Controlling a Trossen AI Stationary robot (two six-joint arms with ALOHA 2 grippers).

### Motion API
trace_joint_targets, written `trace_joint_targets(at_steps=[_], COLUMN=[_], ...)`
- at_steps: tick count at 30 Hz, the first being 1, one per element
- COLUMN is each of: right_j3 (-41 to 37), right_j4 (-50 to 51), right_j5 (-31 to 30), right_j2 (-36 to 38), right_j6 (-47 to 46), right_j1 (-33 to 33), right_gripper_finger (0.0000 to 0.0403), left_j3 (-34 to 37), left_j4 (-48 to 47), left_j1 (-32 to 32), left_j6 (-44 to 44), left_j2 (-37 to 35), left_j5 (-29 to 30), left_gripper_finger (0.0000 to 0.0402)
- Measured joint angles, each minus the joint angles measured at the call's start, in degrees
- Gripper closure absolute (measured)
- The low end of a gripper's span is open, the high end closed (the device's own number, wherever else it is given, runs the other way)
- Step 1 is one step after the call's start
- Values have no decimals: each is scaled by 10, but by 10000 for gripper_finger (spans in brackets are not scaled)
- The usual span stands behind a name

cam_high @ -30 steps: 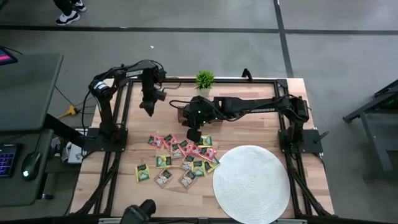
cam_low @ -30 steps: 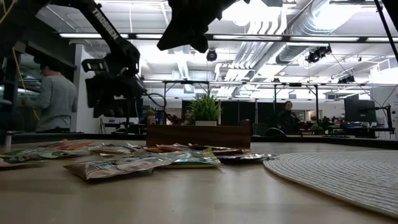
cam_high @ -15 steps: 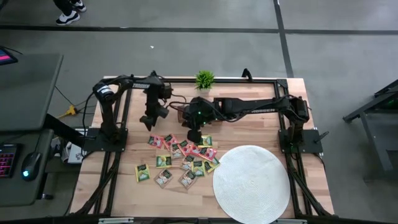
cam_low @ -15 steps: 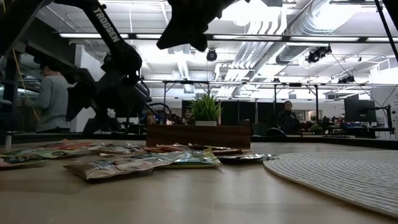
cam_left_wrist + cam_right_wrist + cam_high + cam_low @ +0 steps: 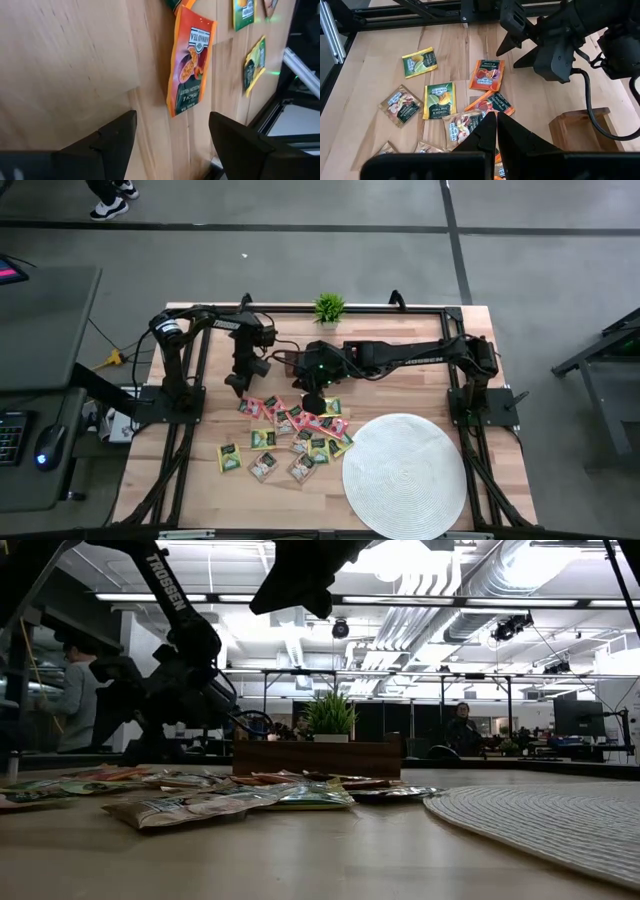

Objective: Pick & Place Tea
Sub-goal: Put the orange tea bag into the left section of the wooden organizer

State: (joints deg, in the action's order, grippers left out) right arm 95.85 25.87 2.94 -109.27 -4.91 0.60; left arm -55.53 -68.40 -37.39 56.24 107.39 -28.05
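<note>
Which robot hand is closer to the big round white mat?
Right. The shut right gripper hovers over the tea packets beside the mat; the open left gripper is beyond the pile's far side.

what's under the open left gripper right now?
Bare wooden table lies between the left gripper fingers, with one orange-red tea packet just ahead, flat and untouched. Its own fingers cover the wood nearest the camera.

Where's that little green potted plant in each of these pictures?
High view: potted plant in the upper middle of the picture.
Low view: centre, behind the wooden block.
Left wrist view: not in it.
Right wrist view: not in it.
Shared landmark: the tea packets.
</note>
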Motion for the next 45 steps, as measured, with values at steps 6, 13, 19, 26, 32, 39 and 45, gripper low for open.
trace_joint_targets(at_steps=[6, 13, 19, 26, 32, 39, 45], right_j3=[0, 0, 0, 0, 0, 0, 0], right_j4=[0, 0, 0, 0, 0, 0, 0], right_j5=[0, -11, -12, -13, -13, -13, -13], right_j2=[0, 0, 0, 0, 0, 0, 0], right_j6=[-1, -1, -1, 0, -1, -1, -1], right_j1=[0, 0, 0, 0, 0, 0, 0], right_gripper_finger=[391, 391, 391, 391, 391, 391, 391], left_j3=[1, 1, 1, 1, 1, 1, 1], left_j4=[5, 8, 9, 10, 9, 9, 8], left_j1=[0, 3, 4, 4, 4, 23, 48], left_j6=[-11, -41, -55, -66, -71, -75, -86], left_j2=[0, 1, 1, 1, 2, 2, 1], left_j5=[-7, -5, -1, 1, -18, -9, 2], left_gripper_finger=[150, 150, 150, 150, 149, 149, 149])
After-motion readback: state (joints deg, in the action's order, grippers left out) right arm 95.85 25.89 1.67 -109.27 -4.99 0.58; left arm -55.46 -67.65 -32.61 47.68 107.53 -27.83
